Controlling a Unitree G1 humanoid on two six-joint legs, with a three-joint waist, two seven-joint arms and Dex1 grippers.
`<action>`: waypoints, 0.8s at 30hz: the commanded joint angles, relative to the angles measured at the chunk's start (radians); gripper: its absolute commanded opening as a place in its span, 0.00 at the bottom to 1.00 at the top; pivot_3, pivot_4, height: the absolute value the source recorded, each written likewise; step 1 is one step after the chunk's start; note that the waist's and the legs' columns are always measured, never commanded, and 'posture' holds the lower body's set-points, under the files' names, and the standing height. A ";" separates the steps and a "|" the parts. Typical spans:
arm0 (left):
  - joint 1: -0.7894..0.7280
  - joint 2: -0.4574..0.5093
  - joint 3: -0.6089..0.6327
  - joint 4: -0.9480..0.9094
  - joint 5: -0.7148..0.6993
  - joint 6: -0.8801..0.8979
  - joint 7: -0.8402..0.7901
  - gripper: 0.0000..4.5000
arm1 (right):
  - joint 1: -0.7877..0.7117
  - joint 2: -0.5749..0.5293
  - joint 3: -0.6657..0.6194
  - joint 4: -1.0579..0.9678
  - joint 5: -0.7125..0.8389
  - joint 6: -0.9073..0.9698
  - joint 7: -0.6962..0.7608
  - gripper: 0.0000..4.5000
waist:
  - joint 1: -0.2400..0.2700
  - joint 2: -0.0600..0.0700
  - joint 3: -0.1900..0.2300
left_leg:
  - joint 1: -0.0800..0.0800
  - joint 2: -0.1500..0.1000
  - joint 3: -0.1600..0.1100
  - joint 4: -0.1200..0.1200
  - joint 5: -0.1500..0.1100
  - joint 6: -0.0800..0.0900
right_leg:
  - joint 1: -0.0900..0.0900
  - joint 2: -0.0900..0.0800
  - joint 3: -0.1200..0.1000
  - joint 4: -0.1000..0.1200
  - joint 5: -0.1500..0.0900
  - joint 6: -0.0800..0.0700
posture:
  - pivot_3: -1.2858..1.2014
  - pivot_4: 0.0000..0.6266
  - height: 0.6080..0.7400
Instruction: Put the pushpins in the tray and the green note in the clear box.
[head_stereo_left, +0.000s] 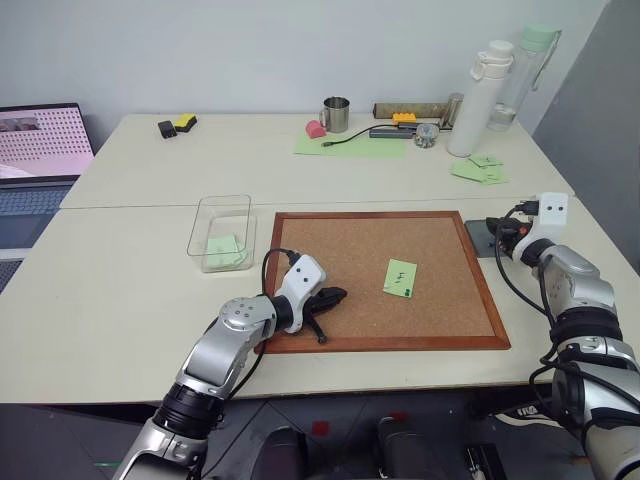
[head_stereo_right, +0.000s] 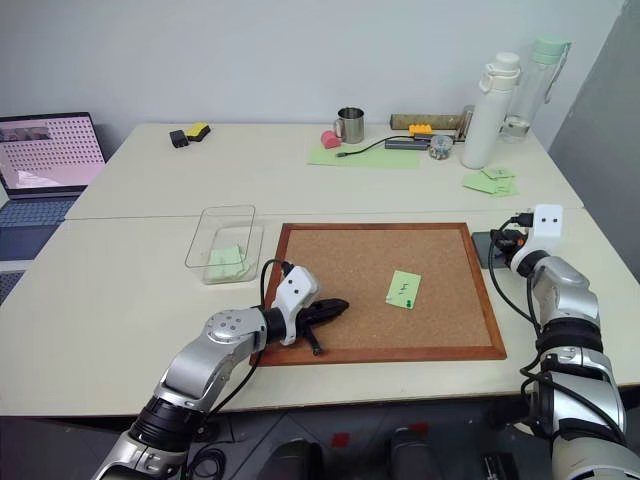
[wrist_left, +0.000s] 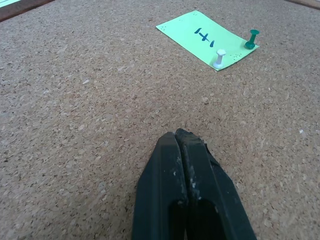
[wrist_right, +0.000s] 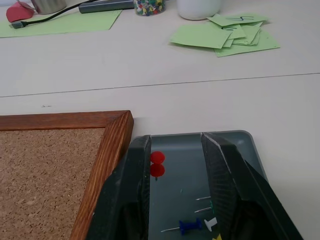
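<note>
Right wrist view: right tool (wrist_right: 176, 187) spread over tray (wrist_right: 245, 142), red pushpin (wrist_right: 156, 165) between fingers; left tool (wrist_left: 186, 150) pressed together

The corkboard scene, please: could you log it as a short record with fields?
green note: on corkboard, at, pinned by a white pin and a green pin
tray: beside the corkboard's right edge, holds red, blue and other pins
clear box: left of corkboard, green paper inside
left claw: shut, empty, over the cork
right claw: open over the tray
</note>
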 joint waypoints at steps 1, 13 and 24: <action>0.033 0.021 -0.031 0.039 0.026 0.037 -0.015 0.00 | 0.005 -0.023 0.012 -0.037 -0.023 -0.044 0.014 0.36 | 0.000 0.000 0.000 | 0.000 0.000 0.000 0.000 0.000 0.000 | 0.000 0.000 0.000 0.000 0.000 0.000 | 0.52 0.24 1.00; 0.027 0.021 -0.029 0.046 0.027 0.037 -0.013 0.00 | 0.022 -0.035 0.067 -0.004 -0.105 -0.152 0.015 0.36 | -0.002 0.000 0.000 | 0.000 0.000 0.000 0.000 0.000 0.000 | 0.000 0.000 0.000 0.000 0.000 0.000 | 0.52 0.24 1.00; 0.029 0.020 -0.030 0.043 0.027 0.037 -0.012 0.00 | 0.016 -0.055 0.089 0.021 -0.157 -0.209 -0.003 0.36 | -0.003 0.000 0.000 | 0.000 0.000 0.000 0.000 0.000 0.000 | 0.000 0.000 0.000 0.000 0.000 0.000 | 0.52 0.24 1.00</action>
